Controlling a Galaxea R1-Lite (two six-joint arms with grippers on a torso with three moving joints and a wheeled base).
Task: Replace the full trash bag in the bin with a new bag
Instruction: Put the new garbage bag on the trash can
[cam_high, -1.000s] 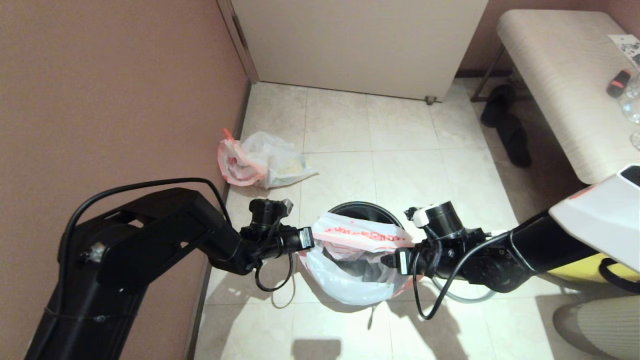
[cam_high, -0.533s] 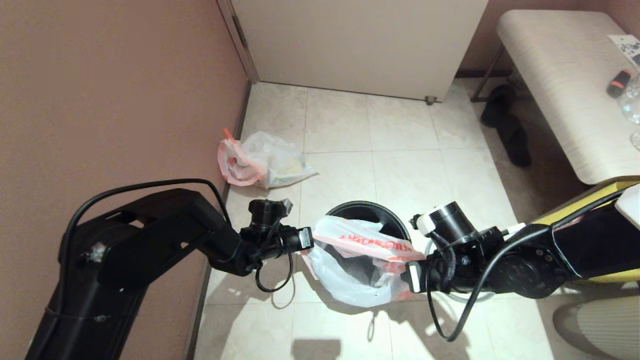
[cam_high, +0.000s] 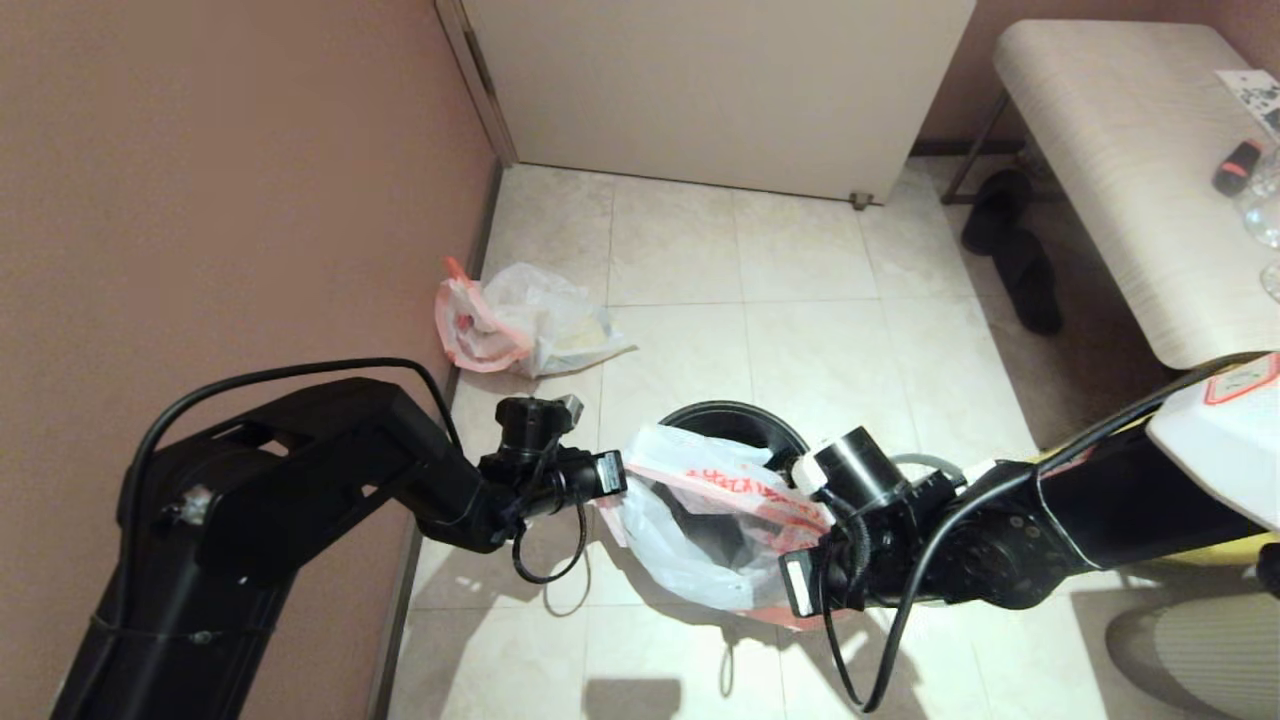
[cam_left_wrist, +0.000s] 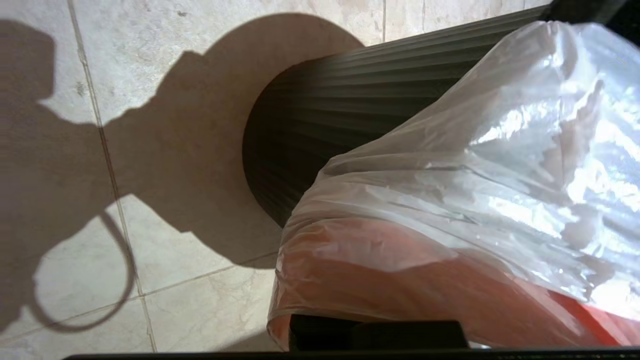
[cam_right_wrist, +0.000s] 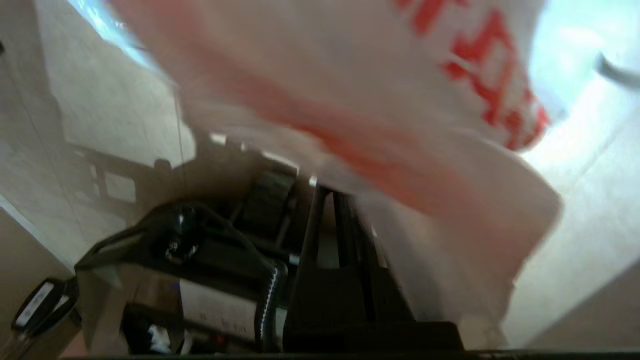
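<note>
The new bag (cam_high: 690, 540) hangs open over the near side of the black bin (cam_high: 745, 418), stretched between both grippers. My left gripper (cam_high: 612, 478) is shut on the bag's pink-red left edge; in the left wrist view the new bag (cam_left_wrist: 450, 200) drapes over the fingers beside the ribbed bin (cam_left_wrist: 320, 125). My right gripper (cam_high: 797, 592) is at the bag's near right edge, shut on it; in the right wrist view its fingers (cam_right_wrist: 345, 225) stand together under the red-printed new bag (cam_right_wrist: 400, 100). The full trash bag (cam_high: 520, 320) lies on the floor by the left wall.
A brown wall runs along the left and a pale door panel (cam_high: 720, 90) closes the back. At the right stands a bench (cam_high: 1130, 180) with dark slippers (cam_high: 1010, 250) under its end. A grey ring (cam_high: 925, 462) shows behind the right wrist. A yellow bag (cam_high: 1235, 545) peeks out under the right arm.
My right gripper has swung from the bag's right side down to its near right edge and shut there. The bag's mouth is drawn towards me. The left arm has not moved.
</note>
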